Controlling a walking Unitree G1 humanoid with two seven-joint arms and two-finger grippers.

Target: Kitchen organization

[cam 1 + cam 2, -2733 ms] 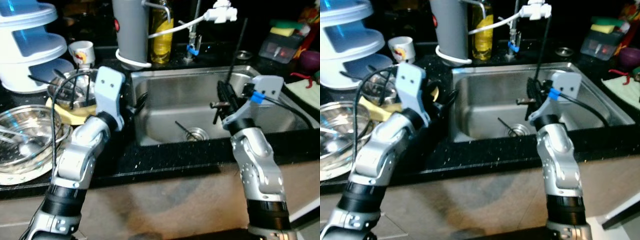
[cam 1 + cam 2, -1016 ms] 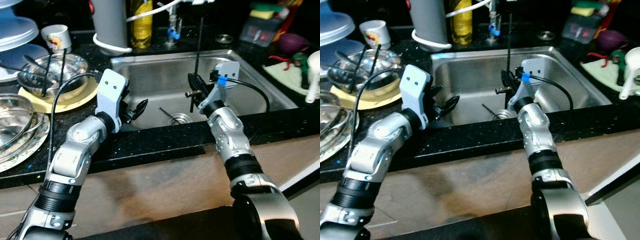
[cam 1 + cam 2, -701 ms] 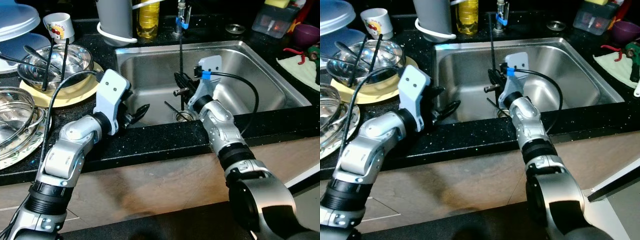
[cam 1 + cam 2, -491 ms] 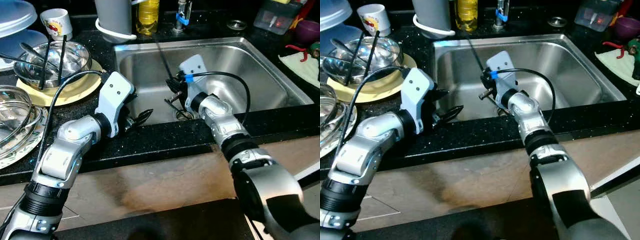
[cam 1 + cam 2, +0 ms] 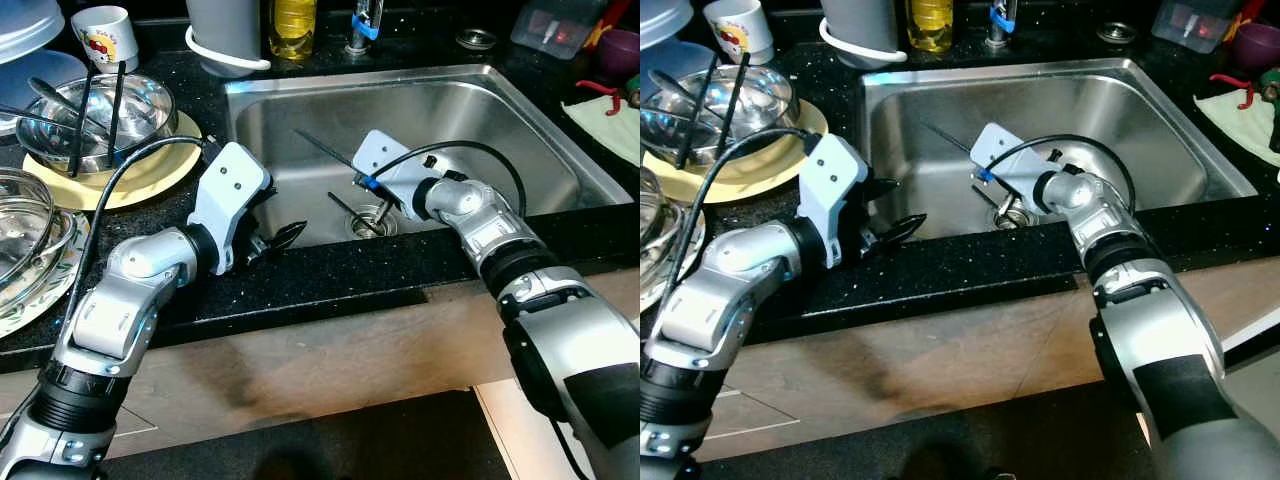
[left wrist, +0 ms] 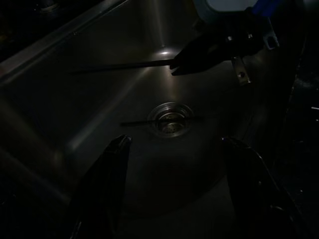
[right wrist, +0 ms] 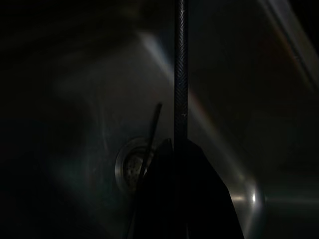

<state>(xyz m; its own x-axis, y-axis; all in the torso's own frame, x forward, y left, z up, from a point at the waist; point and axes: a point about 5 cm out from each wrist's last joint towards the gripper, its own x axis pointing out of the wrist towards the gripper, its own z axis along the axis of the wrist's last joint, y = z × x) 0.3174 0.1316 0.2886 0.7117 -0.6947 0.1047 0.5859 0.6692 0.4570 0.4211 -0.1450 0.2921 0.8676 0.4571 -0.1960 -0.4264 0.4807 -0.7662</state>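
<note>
The right gripper (image 5: 362, 176) hung low inside the stainless steel sink (image 5: 500, 120), its black fingers pinched together on a thin black chopstick (image 5: 322, 147). Half a second earlier that stick had pointed up and back toward the yellow oil bottle (image 5: 284, 25); now it lay almost level, slanting out over the basin toward the robot's left, and the wrist had rolled over so that the grey camera plate faced up. A second black chopstick (image 5: 352, 209) rested on the sink floor with one end across the round drain strainer (image 5: 372, 221) (the left wrist view showed it lying right over the drain).

The left gripper (image 5: 278, 236) hovered at the sink's near left corner above the black speckled counter (image 5: 330, 275), fingers (image 6: 102, 189) spread apart and holding nothing, much as before. On the counter to the robot's left, two more dark chopsticks stood in a steel bowl (image 5: 150, 105) set on a yellow plate (image 5: 165, 165).
</note>
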